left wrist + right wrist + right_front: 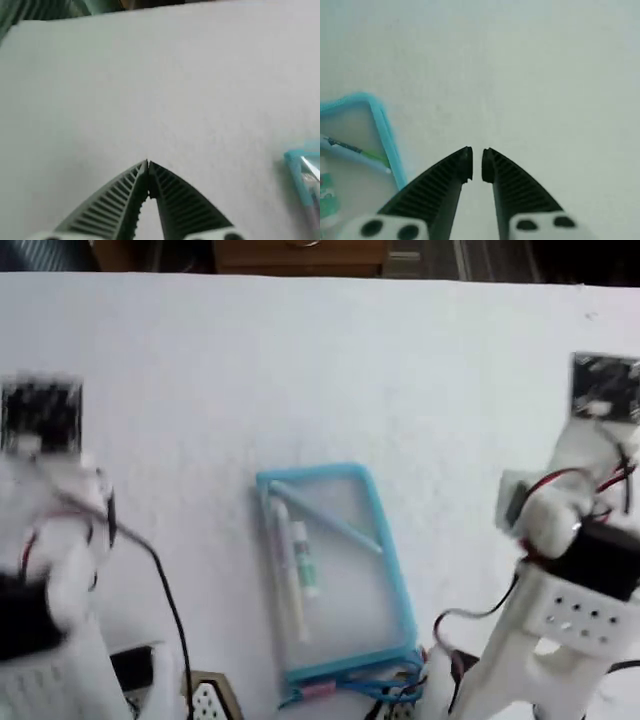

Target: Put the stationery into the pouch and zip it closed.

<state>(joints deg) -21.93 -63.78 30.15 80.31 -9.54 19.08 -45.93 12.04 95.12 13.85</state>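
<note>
The left claw (148, 166) is pinched narrow, its ribbed tips meeting with nothing between them, and it hangs over bare white bench (150, 90). The pouch (303, 175) lies to this claw's right, well apart, with one blue-edged corner in sight

The right claw (476, 163) is also narrow, a slim gap left between its tips and nothing gripped. The pouch (381, 131) sits near this claw, on its left, a corner of the blue trim close to the nearer finger but not touching it. Through the clear face a slim pen (355, 149) and a green-and-white stick (326, 197) show inside

From the high view the pouch (385, 540) lies flat between the left arm (50, 620) and the right arm (560, 620), long side running away from them. Inside it a pale blue pen (325, 518) lies slantwise and a white pen (290, 585) lies lengthwise beside the small stick (306, 568). A pink tab (320, 690) and blue cords (385, 685) trail at the end nearest the arms; whether the zip is closed I cannot tell
</note>
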